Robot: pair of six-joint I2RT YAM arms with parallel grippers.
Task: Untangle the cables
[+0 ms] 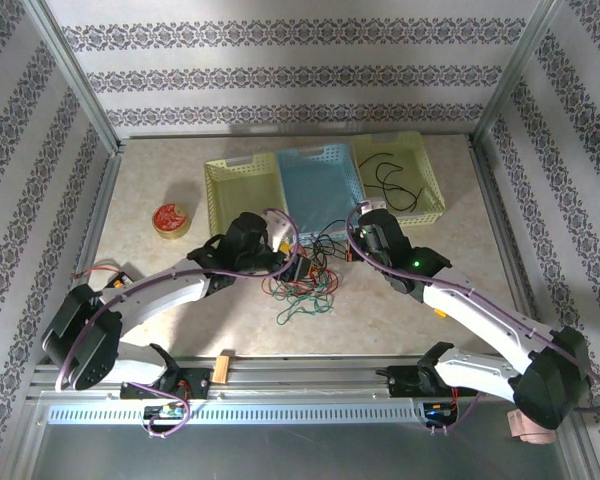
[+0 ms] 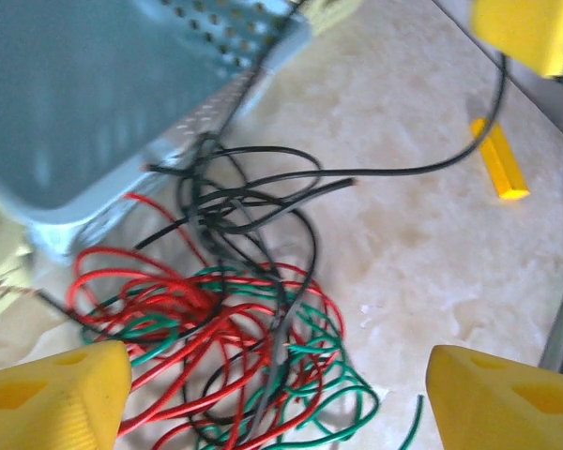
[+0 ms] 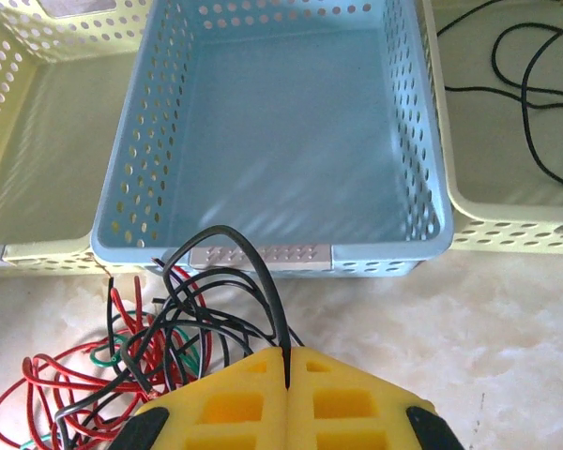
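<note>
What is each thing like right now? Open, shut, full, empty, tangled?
cables, tangled in a heap on the table
left gripper, open over the heap
right gripper, shut on a black strand
blue basket, empty
left yellow basket, empty
right yellow basket, has black cable in it

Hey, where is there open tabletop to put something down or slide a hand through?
Bare table lies right of the right arm, and on the left between the red round container and the left arm. The blue basket is empty. It is crowded at the cables in front of it, with both arms over them.
</note>
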